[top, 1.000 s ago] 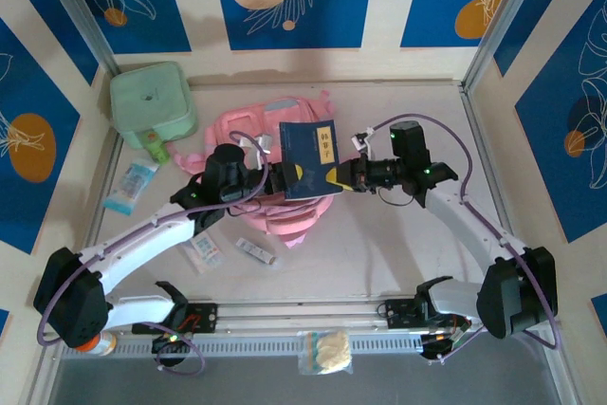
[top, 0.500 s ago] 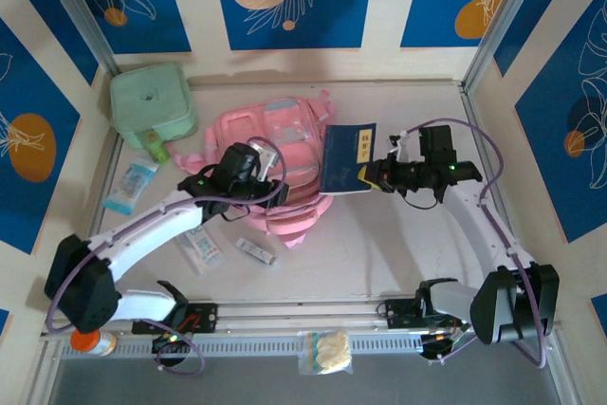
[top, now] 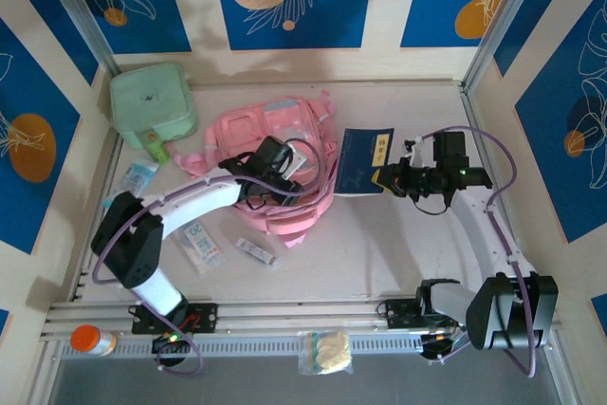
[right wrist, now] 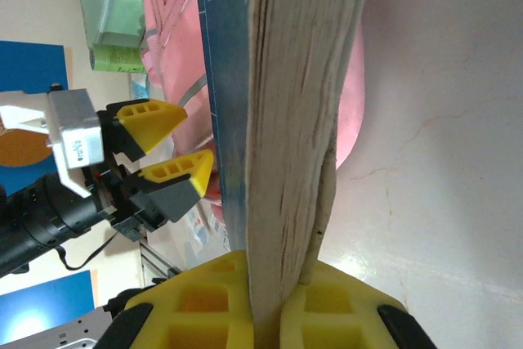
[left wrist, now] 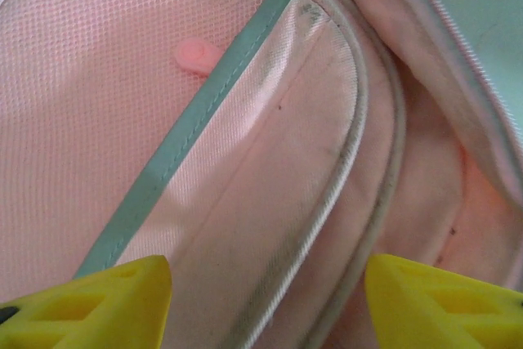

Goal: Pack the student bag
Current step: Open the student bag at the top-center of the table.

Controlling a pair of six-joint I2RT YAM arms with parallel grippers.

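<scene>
The student bag (top: 270, 139), a pink fabric backpack, lies flat at the middle of the table. My left gripper (top: 296, 164) hovers over its right half, open; in the left wrist view its yellow fingertips (left wrist: 90, 300) stand wide apart above the bag's pink lining and piped edge (left wrist: 245, 169), holding nothing. My right gripper (top: 386, 178) is shut on a blue-covered book (top: 364, 159), held just right of the bag. In the right wrist view the book (right wrist: 298, 104) stands edge-on between the yellow pads (right wrist: 204, 300), with the left gripper (right wrist: 167, 145) beyond it.
A mint-green soft case (top: 152, 101) sits at the back left corner. Small packets (top: 138, 177) (top: 199, 242) (top: 254, 250) lie on the table left of and in front of the bag. An orange-capped bottle (top: 85, 339) and a clear pouch (top: 325, 351) rest by the front rail.
My left gripper came down lower over the bag, turning, and opened wider. The right gripper pulled back to the right with the book, from over the bag to beside it.
</scene>
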